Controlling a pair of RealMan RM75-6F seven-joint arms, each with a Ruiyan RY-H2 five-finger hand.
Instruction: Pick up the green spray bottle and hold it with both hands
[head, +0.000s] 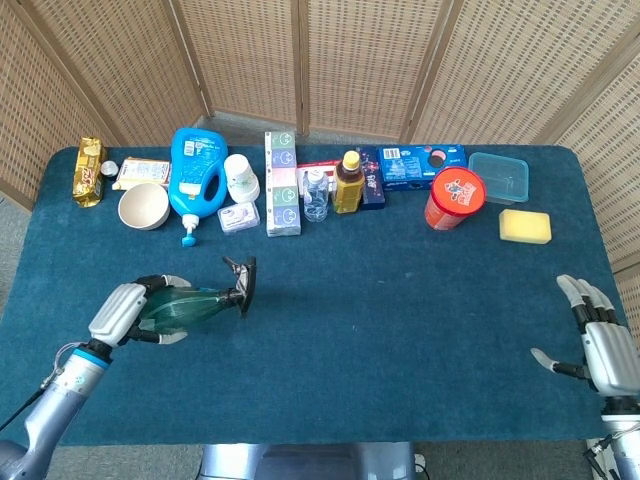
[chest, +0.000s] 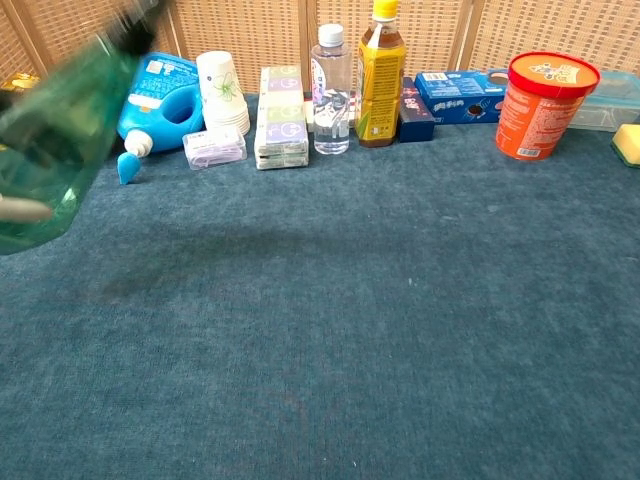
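Fingers of the left hand (head: 122, 312) wrap the body of the green spray bottle (head: 190, 305), holding it off the blue tabletop (head: 400, 300) near the front left corner, with the black trigger head (head: 243, 282) pointing toward the middle of the tabletop. In the chest view the bottle (chest: 60, 140) is a tilted green blur at the left edge, its nozzle end raised toward the back row. The right hand (head: 603, 350) hovers at the front right corner, well apart from the bottle, its fingers spread wide and holding nothing. Along the back edge stands a row of goods: a yellow packet (head: 90, 172) at the back left corner, a cream bowl (head: 143, 206), a blue detergent jug (head: 197, 175), a stack of paper cups (head: 241, 178), a tall stack of tissue packs (head: 282, 184), a clear water bottle (head: 315, 194), a yellow drink bottle (head: 348, 183), a blue biscuit box (head: 420, 165), a red tub (head: 455, 197), a clear blue lidded box (head: 498, 177) and a yellow sponge (head: 525, 226) toward the back right corner.
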